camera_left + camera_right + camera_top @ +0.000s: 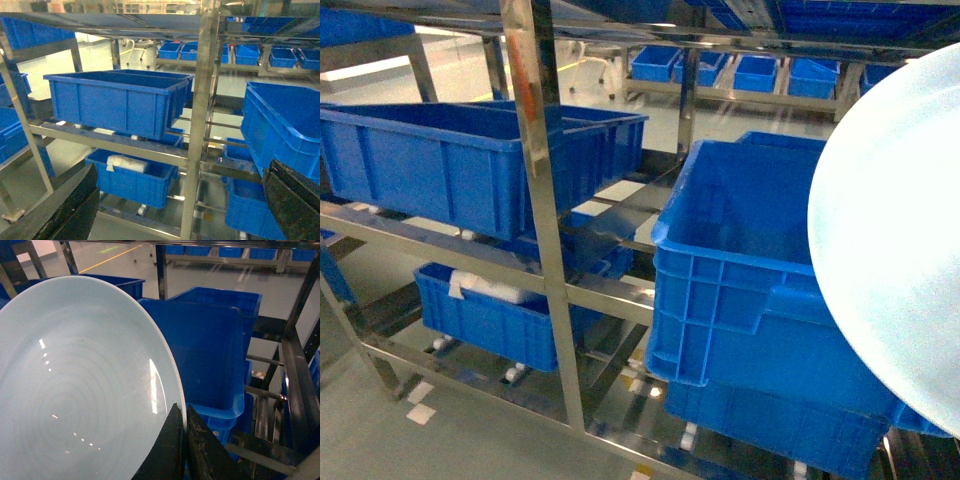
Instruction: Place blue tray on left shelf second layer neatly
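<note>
Steel left shelf (535,200) — blue crates (450,160) on rails — pale glossy floor.

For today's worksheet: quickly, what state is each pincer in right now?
Left pincer: open, holding nothing.
Right pincer: closed on the rim of the blue tray.

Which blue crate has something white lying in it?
The lower crate on the left shelf, under the big upper crate; a white bundle lies inside.
</note>
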Tool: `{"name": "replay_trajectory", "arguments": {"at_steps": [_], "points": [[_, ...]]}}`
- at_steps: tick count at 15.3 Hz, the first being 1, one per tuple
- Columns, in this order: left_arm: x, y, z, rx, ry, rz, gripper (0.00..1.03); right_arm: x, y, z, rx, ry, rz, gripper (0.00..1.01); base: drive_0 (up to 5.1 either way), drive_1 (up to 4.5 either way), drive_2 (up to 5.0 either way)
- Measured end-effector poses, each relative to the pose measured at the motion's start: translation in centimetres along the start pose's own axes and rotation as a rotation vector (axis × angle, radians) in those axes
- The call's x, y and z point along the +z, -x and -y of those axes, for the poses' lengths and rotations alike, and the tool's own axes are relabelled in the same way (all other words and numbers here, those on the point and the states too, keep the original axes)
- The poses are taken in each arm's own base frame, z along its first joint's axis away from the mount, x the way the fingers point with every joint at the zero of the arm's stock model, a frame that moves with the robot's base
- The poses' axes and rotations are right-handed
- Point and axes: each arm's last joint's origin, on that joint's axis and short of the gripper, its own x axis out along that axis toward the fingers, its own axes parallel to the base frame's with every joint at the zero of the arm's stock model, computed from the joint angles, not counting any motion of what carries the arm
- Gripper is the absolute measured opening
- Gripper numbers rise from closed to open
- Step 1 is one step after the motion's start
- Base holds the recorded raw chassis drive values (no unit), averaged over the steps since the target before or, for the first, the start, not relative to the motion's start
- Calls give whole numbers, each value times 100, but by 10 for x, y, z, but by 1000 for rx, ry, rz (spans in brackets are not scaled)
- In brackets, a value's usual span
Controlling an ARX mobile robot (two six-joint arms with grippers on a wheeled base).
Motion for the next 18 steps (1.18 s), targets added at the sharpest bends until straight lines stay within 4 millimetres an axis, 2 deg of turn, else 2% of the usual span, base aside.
{"name": "replay_trajectory", "arguments": {"at_steps": [2,4,11,18], "points": [[0,0,0,5,0,-3,98,1,0,0,3,1,7,2,-162,-162,-162],[0,0,0,-2,0,0,98,0,0,0,-3,0,1,2,-605,98,-21],[0,0,0,0,0,1,98,0,0,0,-1,1,2,2,-95,-95,-95],[0,0,0,0,0,1,98,0,0,0,0,0,-1,2,-5,376,-387]]}}
